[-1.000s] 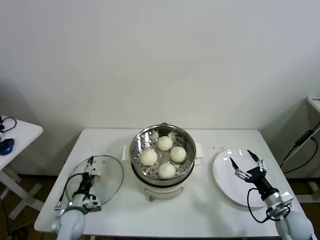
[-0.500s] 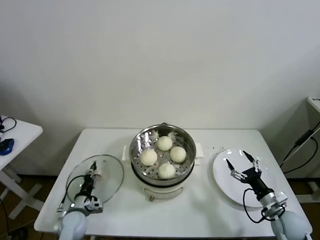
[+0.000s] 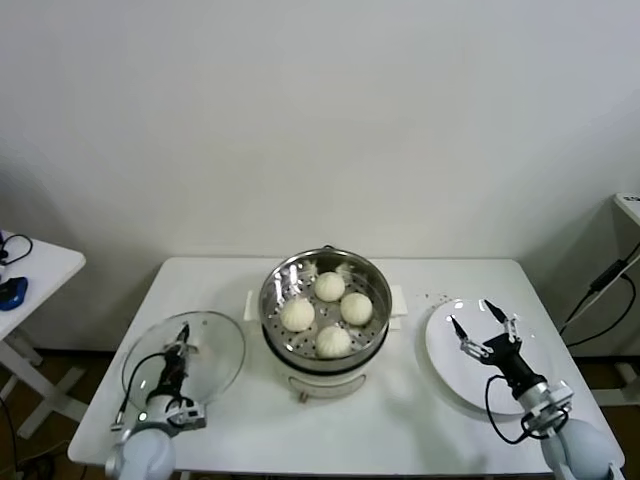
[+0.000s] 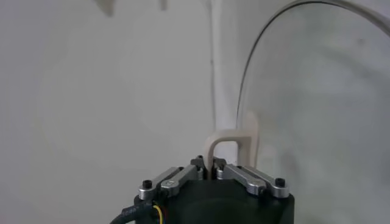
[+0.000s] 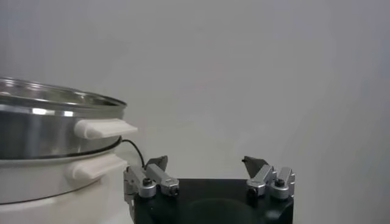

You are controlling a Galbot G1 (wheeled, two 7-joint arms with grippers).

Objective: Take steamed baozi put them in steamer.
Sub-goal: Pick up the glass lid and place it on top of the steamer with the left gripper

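Note:
Several cream-white baozi (image 3: 330, 286) lie in the shiny steel steamer (image 3: 270, 290) on its white cooker base at the table's middle. My left gripper (image 3: 182, 338) is at the front left, shut on the white handle (image 4: 231, 141) of the round glass lid (image 3: 215, 350). In the left wrist view the left gripper (image 4: 209, 165) pinches the handle's outer bar. My right gripper (image 3: 470, 313) is open and empty over the flat white plate (image 3: 445, 370) at the right. In the right wrist view the right gripper (image 5: 206, 162) shows spread fingers, with the steamer (image 5: 49, 128) off to one side.
A side table (image 3: 40, 265) with a dark blue object stands at the far left. A grey cabinet and cables stand at the far right. The cooker's white side handle (image 5: 105, 128) juts toward my right gripper.
My right gripper has moved a little left over the plate and stays open. My left gripper has closed on the handle of the lid, which has shifted a little to the left.

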